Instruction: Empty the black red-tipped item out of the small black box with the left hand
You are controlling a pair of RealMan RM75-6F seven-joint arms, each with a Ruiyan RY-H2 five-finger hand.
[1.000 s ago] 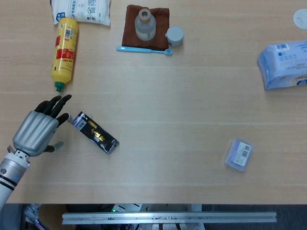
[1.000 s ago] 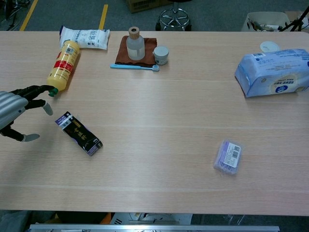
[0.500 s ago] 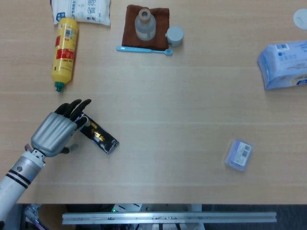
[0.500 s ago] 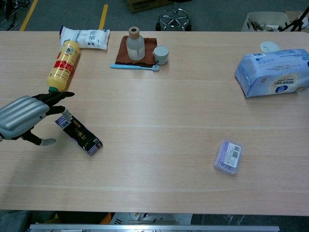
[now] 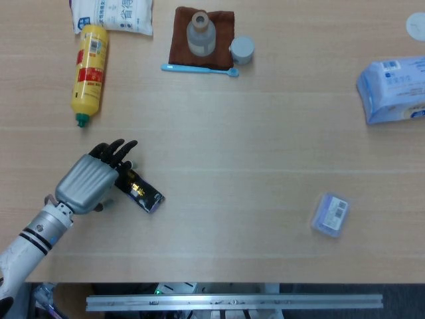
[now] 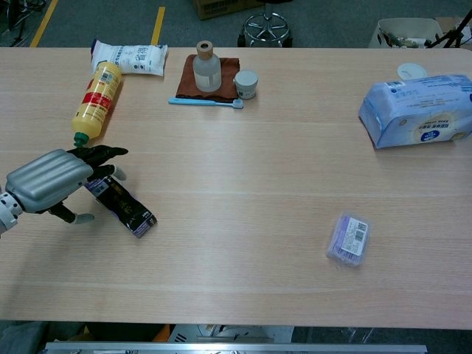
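The small black box (image 5: 142, 193) (image 6: 127, 209) lies flat on the table at the left, slanting from upper left to lower right. My left hand (image 5: 89, 181) (image 6: 48, 179) hovers over the box's upper-left end and hides it. Its fingers (image 5: 119, 149) stretch out apart across that end, and the thumb shows on the near side. I cannot see any firm grip on the box. No black red-tipped item shows outside the box. My right hand appears in neither view.
A yellow bottle (image 5: 89, 63) lies just beyond the left hand, below a white bag (image 5: 111, 13). At the back stand a brown cloth (image 5: 222, 20) with a bottle, a small cup and a blue toothbrush (image 5: 199, 68). A tissue pack (image 5: 393, 90) and a purple packet (image 5: 331, 214) lie at the right.
My left hand has moved right and down from beside the box to over its upper-left end. The box has stayed where it was.
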